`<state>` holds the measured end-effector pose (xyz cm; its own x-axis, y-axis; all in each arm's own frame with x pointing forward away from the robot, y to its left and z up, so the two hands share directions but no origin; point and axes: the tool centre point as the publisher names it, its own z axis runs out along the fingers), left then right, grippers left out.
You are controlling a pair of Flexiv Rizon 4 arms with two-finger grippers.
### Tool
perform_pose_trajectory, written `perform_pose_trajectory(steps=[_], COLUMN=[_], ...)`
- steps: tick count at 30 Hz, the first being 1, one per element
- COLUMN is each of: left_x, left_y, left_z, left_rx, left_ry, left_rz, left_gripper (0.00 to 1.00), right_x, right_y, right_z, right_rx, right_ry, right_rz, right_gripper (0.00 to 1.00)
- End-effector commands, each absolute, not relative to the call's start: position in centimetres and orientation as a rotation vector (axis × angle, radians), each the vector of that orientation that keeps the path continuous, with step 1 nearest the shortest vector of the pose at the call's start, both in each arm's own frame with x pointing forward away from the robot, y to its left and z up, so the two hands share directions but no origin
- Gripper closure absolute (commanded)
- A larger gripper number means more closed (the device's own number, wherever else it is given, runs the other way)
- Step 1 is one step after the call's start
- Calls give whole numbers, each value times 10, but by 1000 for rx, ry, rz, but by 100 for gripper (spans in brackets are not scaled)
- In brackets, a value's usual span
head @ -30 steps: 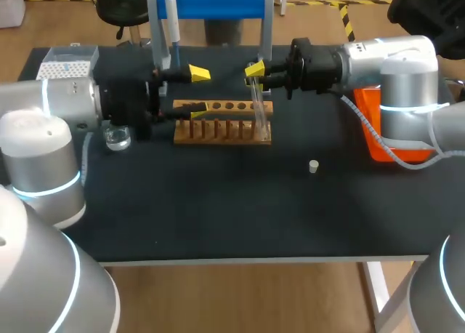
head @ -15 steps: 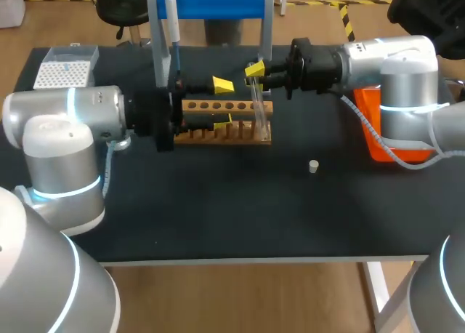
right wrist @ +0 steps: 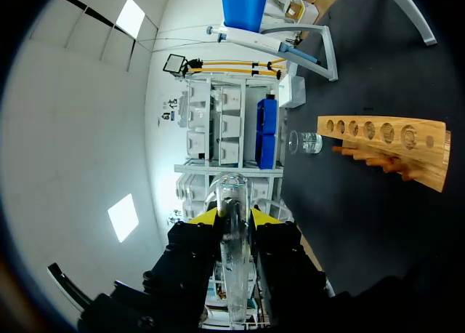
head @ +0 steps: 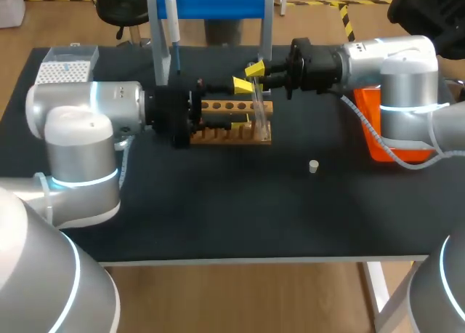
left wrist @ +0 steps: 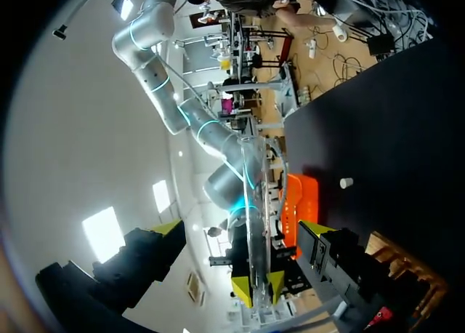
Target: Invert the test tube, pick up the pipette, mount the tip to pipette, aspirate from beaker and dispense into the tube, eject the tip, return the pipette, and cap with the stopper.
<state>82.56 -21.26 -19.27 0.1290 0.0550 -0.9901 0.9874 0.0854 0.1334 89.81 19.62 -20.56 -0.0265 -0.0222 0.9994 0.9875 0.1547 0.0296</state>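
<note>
My right gripper [head: 254,71] is shut on a clear test tube [head: 259,109], which is held level over the right end of the wooden rack [head: 218,133]. In the right wrist view the tube [right wrist: 234,195] sits clamped between the yellow tips of the right gripper [right wrist: 234,218]. My left gripper [head: 242,102] is open wide just left of the tube. In its own view the tube [left wrist: 254,202] lies between the spread fingers of the left gripper [left wrist: 243,231], touching neither. The pipette [head: 173,27] hangs on the blue stand [head: 211,2]. A white stopper [head: 313,166] lies on the mat. The beaker [right wrist: 305,142] stands left of the rack [right wrist: 385,140].
A tip box [head: 65,67] stands at the back left corner. An orange bin [head: 374,126] sits at the right, partly under my right arm. My left arm lies across the table's left half, hiding the beaker in the head view.
My left arm has swept right along the rack, so its open fingers now flank the tube. The right arm and the tube have stayed still.
</note>
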Motion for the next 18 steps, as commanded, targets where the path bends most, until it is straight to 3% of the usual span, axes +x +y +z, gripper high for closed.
perform_pose_trajectory(steps=[1,14,16,18], left_x=[826,826,826,825], left_y=[-225,-238,-238,-239], left_z=[-194,-197,-197,-196], left_rx=[1241,1238,1238,1239], left_ry=[1192,1202,1205,1207], left_rz=[-1020,-1047,-1047,-1047], left_gripper=[0,0,4,18], right_x=[898,898,898,898], right_y=[196,196,196,196], right_z=[-205,-205,-205,-205], right_rx=[-1066,-1066,-1066,-1066], right_ry=[-1286,-1286,-1286,-1286], right_rz=[-1122,-1122,-1122,-1122], right_gripper=[100,100,100,100])
